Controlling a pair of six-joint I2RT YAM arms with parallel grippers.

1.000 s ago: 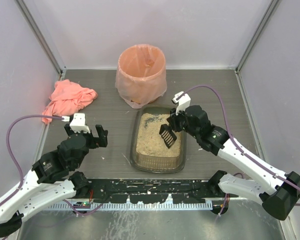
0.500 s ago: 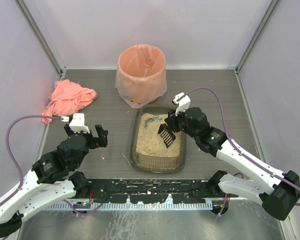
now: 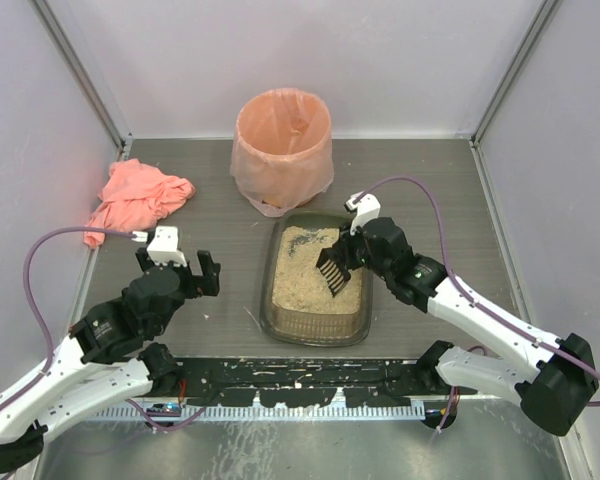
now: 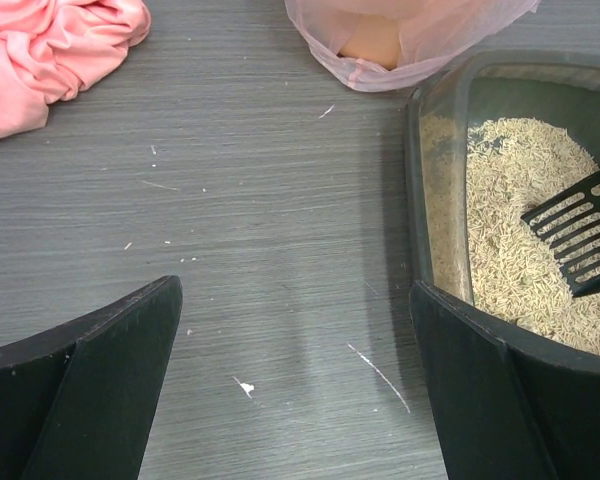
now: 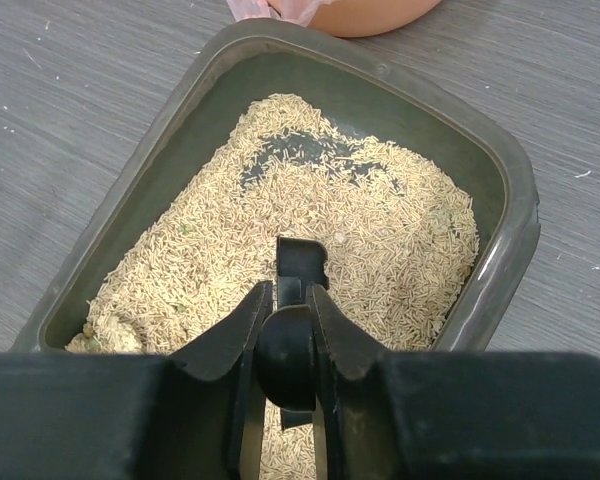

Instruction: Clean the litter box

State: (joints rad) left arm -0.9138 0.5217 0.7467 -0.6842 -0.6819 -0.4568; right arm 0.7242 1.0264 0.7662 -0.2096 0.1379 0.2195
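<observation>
The litter box [image 3: 316, 338] lies lengthwise at the middle of the counter [image 3: 210, 220], its far end just beside the bin [image 3: 283, 150]. Beige granules [image 5: 380, 230] cover most of its floor, with a dark bare patch [image 5: 280, 150] towards the far end. A black slotted scoop [image 3: 333, 272] hangs over the granules on the box's right side, blade tilted down towards the litter. The right end effector [image 3: 348, 255] is clenched on the scoop's handle, its fingers [image 5: 245, 325] pressed against either side of it in the wrist view. The left end effector [image 4: 295, 290] is released, fingers spread wide with nothing between them, over bare counter just left of the box. The bin is lined with a peach bag. A pink cloth [image 3: 138, 198] lies crumpled at the counter's far left, well apart from the box.
</observation>
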